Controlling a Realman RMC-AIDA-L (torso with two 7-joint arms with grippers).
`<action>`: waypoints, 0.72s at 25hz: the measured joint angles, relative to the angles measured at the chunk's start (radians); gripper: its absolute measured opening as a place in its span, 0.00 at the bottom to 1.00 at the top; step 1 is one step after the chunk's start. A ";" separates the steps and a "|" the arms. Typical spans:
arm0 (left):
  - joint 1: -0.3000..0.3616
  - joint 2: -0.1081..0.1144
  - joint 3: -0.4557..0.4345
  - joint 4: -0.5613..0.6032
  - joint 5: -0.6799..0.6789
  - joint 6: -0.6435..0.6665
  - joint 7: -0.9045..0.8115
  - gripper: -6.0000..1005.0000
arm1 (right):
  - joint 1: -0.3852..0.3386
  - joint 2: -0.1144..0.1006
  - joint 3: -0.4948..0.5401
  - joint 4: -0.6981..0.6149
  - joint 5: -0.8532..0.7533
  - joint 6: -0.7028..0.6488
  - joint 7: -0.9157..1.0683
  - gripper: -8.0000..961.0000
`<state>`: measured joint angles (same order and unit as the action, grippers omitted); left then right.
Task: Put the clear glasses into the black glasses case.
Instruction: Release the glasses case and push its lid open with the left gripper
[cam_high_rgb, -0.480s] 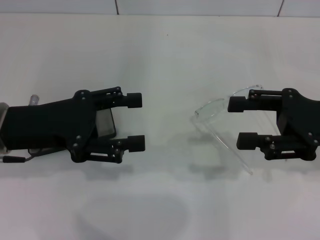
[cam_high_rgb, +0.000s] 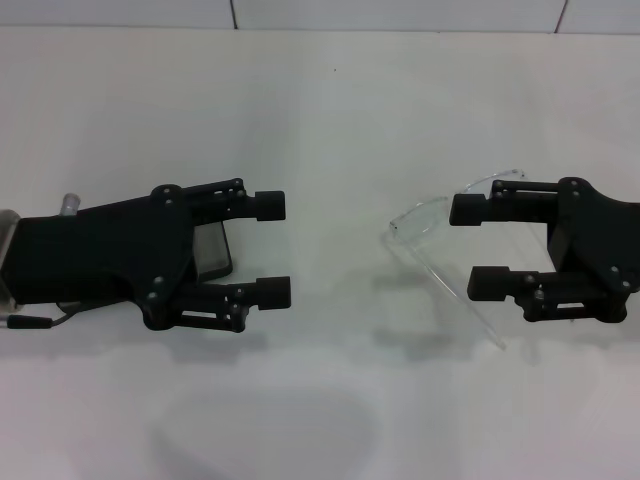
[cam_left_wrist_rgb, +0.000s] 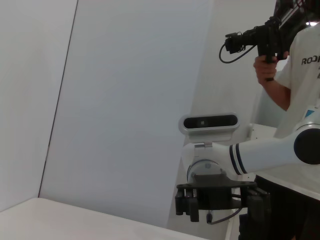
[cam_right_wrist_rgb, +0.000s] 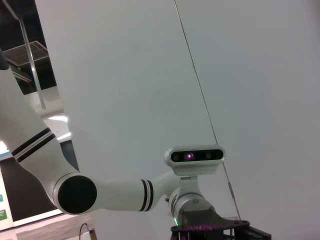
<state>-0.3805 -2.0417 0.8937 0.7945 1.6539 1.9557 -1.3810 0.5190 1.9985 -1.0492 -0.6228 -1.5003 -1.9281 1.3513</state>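
Your right hand (cam_high_rgb: 462, 246) is well above the white worktop (cam_high_rgb: 330, 110) at about three o'clock in the head view. Its two black fingers (cam_high_rgb: 478, 209) are spread apart and point toward nine o'clock. They are not clamped on anything yet.

See-through plastic glasses (cam_high_rgb: 432, 243), with clear lenses and long straight arms, lie on the worktop below that hand. The curved front of the glasses is just past the fingertips. One clear arm runs down toward five o'clock, near the lower finger. No finger is touching the frame.

Your left hand (cam_high_rgb: 272, 248) is at nine o'clock, well apart from the glasses. Its fingers are spread apart too and hold nothing. A dark box with a pale inside (cam_high_rgb: 210, 252) peeks out from under that hand. It may be the black glasses case, but most of it is hidden, so you cannot be sure.

To do this step well, line up your right hand so the fingers sit on both sides of one part of the clear frame. Close slowly and softly, because thin plastic can bend or slip. Clear things are hard to see, so go by the shiny edges. Lift only when the grip feels firm.
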 joint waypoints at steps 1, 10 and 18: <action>0.000 0.000 0.000 0.000 0.000 0.000 0.000 0.83 | 0.000 0.000 0.000 0.000 0.000 0.000 0.000 0.72; -0.019 -0.002 -0.051 0.189 0.011 -0.038 -0.120 0.81 | -0.056 -0.046 0.031 -0.020 0.004 0.013 0.010 0.72; -0.047 -0.053 0.169 0.985 0.588 -0.236 -0.566 0.79 | -0.226 -0.074 0.263 -0.046 0.005 -0.035 0.023 0.72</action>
<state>-0.4273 -2.0949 1.0623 1.7798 2.2423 1.7200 -1.9468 0.2931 1.9247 -0.7858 -0.6689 -1.4952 -1.9631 1.3741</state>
